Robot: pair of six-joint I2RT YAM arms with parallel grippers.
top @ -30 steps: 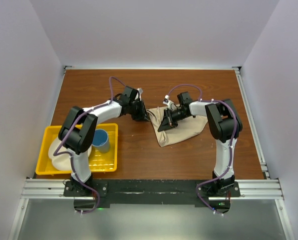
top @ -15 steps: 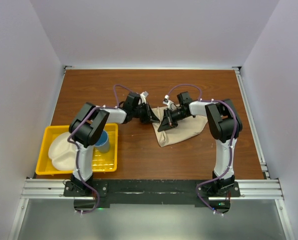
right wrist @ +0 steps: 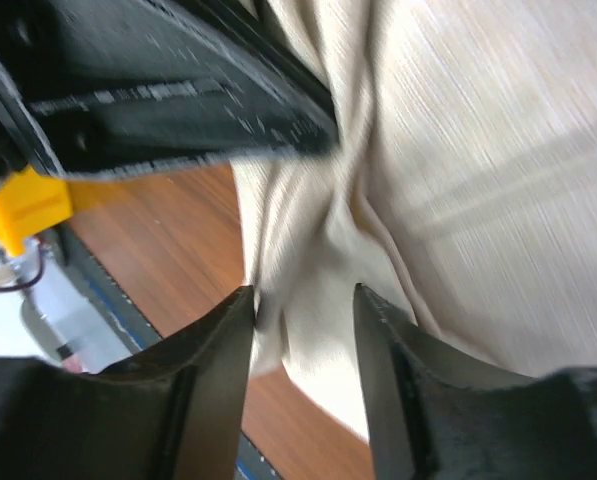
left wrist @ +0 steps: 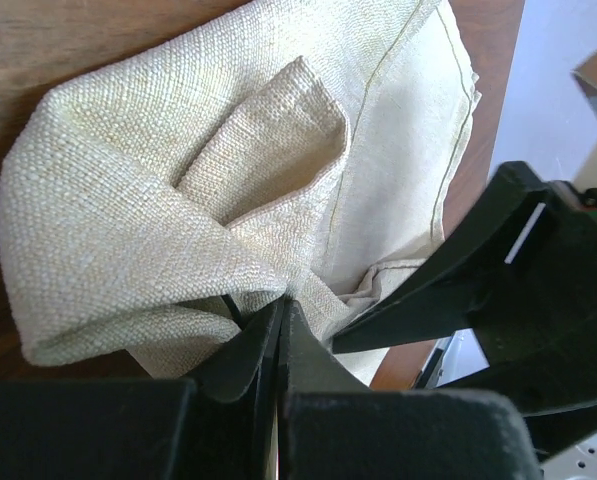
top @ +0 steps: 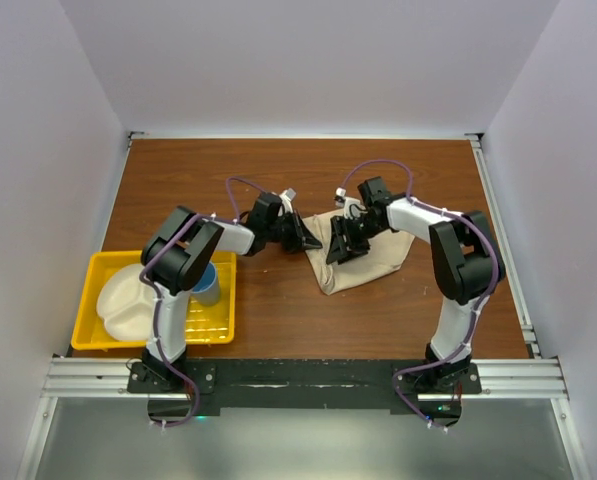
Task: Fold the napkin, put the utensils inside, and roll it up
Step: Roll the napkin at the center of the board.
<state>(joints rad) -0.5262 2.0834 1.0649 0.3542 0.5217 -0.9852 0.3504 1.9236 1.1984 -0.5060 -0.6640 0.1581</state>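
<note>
Napkin (top: 373, 262) lies rumpled on the bench (top: 278, 180), a bit R of centre. It's beige and partly doubled over on itself, w/ a loose flap on top.

L claw (top: 306, 240) is down at the napkin's L edge. In the L wrist view its fingers (left wrist: 246, 358) are pressed together, tips nipping a bunched fold of the cloth. The cloth curls round in a thick roll to the L of the tips. The flatter part beyond shows a stitched hem.

R claw (top: 340, 250) sits over the napkin's L part, just beside the L claw, the two almost nose to nose. R wrist view is blurred, but its fingers (right wrist: 213, 385) stand spread apart w/ cloth showing in the gap btwn them. Nothing is pinched there. Can't tell whether the tips touch the cloth. Brown wood of the bench shows past the napkin's edge in that view.

Far L, near the bench's front edge, is a yellow tray (top: 88, 345) holding a white plate (top: 118, 305) and a blue cup (top: 207, 283). The cup is at the tray's R side, next to the plate. The tray is well apart from the napkin. L arm's elbow hangs over the tray's R part.
</note>
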